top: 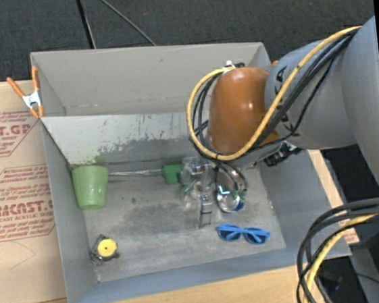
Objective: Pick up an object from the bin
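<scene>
My gripper (203,205) hangs low over the middle of the bin floor, right of centre, under the orange wrist cover. Just to its upper left lies a small green block (172,174) on the end of a thin metal rod (134,173) that runs left toward a cup. A pair of blue sunglasses (244,233) lies on the floor below and to the right of the gripper, apart from it. A shiny round piece with a bluish rim (232,200) sits right beside the gripper; I cannot tell whether it is a loose thing.
A pale green cup (91,186) lies on its side against the left wall. A small yellow and dark round thing (105,248) rests in the near left corner. The arm and its cables cover the bin's right side.
</scene>
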